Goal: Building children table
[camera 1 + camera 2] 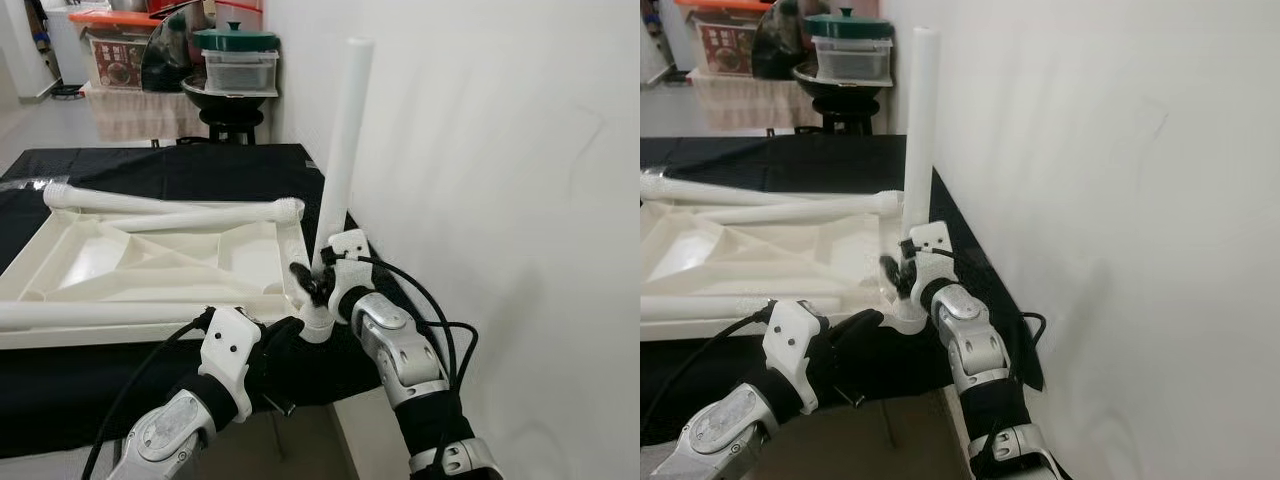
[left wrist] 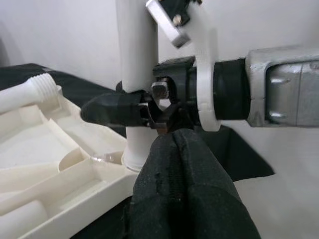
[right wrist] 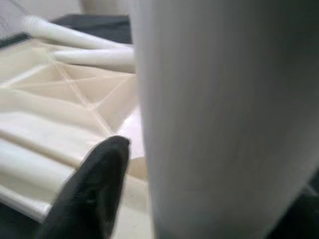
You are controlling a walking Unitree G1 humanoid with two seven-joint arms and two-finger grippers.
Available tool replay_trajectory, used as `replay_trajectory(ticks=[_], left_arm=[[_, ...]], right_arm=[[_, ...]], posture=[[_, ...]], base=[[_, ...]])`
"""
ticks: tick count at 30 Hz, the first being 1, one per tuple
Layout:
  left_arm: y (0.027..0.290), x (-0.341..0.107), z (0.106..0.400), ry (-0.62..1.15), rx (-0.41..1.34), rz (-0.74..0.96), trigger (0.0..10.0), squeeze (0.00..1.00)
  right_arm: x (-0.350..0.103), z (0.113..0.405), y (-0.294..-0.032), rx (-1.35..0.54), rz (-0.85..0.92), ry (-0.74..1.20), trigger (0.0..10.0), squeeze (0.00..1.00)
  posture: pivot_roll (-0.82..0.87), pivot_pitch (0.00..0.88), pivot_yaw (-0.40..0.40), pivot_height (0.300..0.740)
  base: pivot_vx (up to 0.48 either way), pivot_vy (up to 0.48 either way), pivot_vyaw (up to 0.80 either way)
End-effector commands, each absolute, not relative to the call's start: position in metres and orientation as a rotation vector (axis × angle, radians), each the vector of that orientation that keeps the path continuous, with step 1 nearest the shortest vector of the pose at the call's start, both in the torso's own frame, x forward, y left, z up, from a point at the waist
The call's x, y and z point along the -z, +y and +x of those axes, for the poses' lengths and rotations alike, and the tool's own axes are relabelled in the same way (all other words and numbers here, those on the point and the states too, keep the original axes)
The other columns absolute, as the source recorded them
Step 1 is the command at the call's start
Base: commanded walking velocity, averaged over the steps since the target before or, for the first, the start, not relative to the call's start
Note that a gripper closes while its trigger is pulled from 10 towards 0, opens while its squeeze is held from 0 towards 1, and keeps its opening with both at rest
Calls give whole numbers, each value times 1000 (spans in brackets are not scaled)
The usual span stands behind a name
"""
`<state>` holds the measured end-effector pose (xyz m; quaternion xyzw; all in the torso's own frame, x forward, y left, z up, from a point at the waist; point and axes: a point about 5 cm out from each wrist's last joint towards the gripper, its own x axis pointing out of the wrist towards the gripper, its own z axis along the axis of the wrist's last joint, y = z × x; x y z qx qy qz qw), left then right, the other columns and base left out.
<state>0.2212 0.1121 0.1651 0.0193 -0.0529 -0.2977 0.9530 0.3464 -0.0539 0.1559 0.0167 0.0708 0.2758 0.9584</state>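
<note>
- One white table leg stands upright in the near right corner socket of the upturned white tabletop, which lies on a black cloth.
- Right gripper is open around this leg low down.
- Left gripper sits beside the socket; whether its fingers are spread cannot be told.
- Three loose legs lie across the tabletop.

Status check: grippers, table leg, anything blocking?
Right gripper open around upright leg at tabletop corner socket. Left gripper at that corner below, grip unclear. Three loose legs lie on tabletop; wall close right.
</note>
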Motion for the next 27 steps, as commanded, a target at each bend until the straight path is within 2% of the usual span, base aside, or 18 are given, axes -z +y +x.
replay_trajectory(ticks=[1,3,4,8,17,18,20,21,27], left_arm=[[112,-165,221,-107,604,42,10000,0],[112,-165,221,-107,604,42,10000,0],[112,-165,222,-107,605,42,10000,0],[112,-165,223,-108,603,44,10000,0],[113,-164,224,-108,600,45,10000,0],[113,-164,224,-107,600,45,10000,0],[112,-164,224,-107,600,45,10000,0],[112,-164,224,-108,600,45,10000,0],[112,-165,224,-110,600,42,10000,0]], right_arm=[[-179,350,-49,-726,30,54,10000,710],[-179,350,-49,-726,30,54,10000,710],[-190,356,-59,-838,-4,18,10000,0],[-194,363,-80,-1047,-123,25,10000,0],[-193,367,-99,-1181,-139,90,10000,0],[-193,368,-105,-1208,-126,107,6431,0],[-193,368,-110,-1238,-108,123,6431,0],[-192,368,-115,-1256,-107,132,0,0],[-192,368,-126,-1239,-98,105,0,0]], posture=[[14,11,-110,740],[14,11,-110,740],[14,5,-109,740],[15,3,-107,740],[20,0,-107,740],[21,0,-108,740],[20,0,-108,740],[17,2,-107,740],[11,6,-105,740]], base=[[0,0,0],[0,0,0],[0,0,0],[0,0,0],[0,0,0],[0,0,0],[0,0,0],[0,0,0],[0,0,0]])
